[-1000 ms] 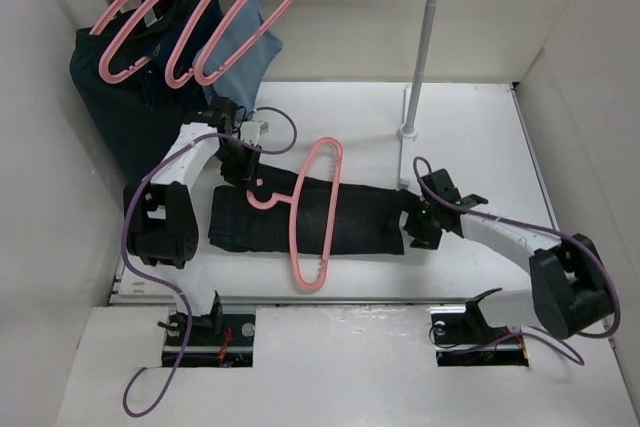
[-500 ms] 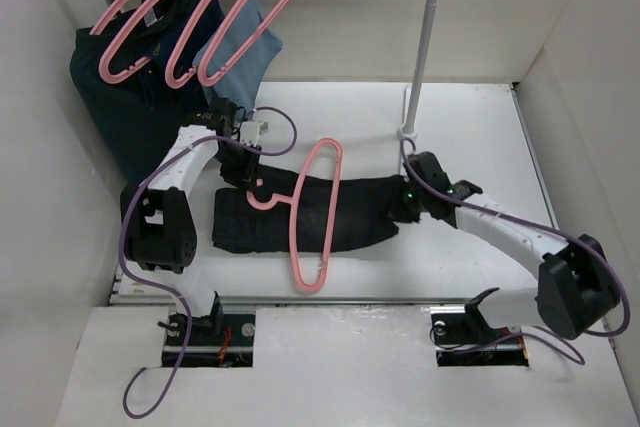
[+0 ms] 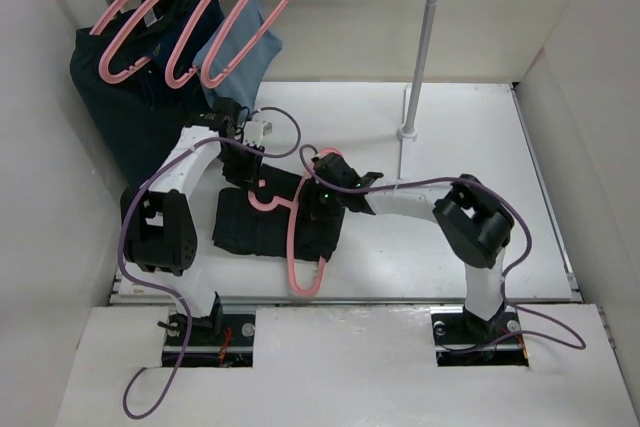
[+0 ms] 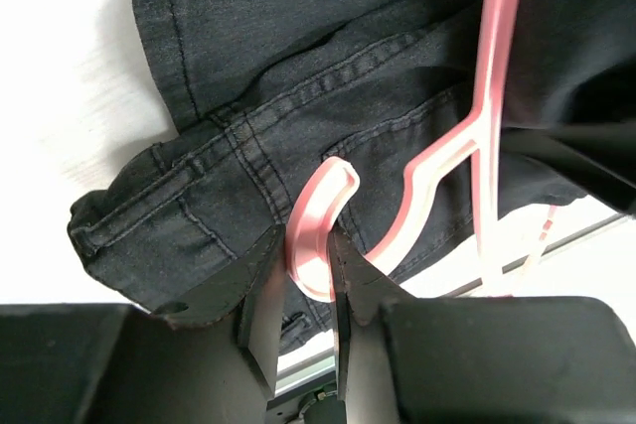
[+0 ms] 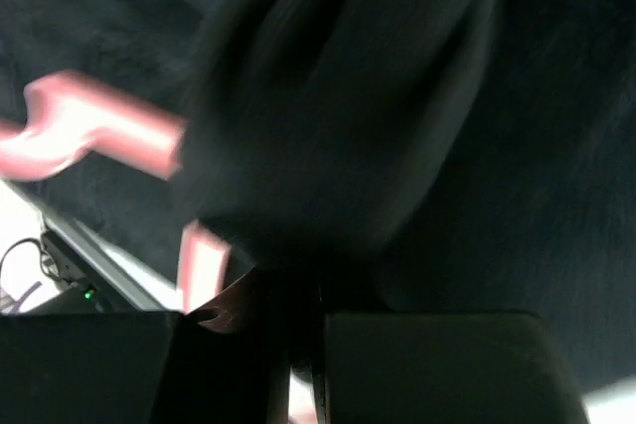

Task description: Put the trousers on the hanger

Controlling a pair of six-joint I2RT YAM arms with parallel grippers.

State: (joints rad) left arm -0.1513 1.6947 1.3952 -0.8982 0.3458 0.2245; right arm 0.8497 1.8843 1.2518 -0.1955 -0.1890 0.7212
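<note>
The black denim trousers (image 3: 250,232) lie on the white table, their legs folded back to the left. The pink hanger (image 3: 305,285) lies across them; its lower loop sticks out toward the near edge. My left gripper (image 3: 252,183) is shut on the hanger's hook, which the left wrist view shows pinched between the fingers (image 4: 260,275), with the hanger (image 4: 316,235) over the waistband of the trousers (image 4: 298,67). My right gripper (image 3: 322,197) is over the middle of the hanger, shut on the trousers' leg end. Its wrist view is blurred: dark trousers cloth (image 5: 348,126) bunches in the jaws beside the hanger (image 5: 99,126).
Four more pink hangers (image 3: 200,17) hang at the back left with a dark navy garment (image 3: 120,107) and a light blue cloth (image 3: 245,47). A grey pole (image 3: 425,37) stands on a base at the back centre. White walls close in both sides.
My right gripper shut on the trousers' right end and carried it left across the hanger, folding the legs over. The left gripper kept its hold on the hook and stayed put.
</note>
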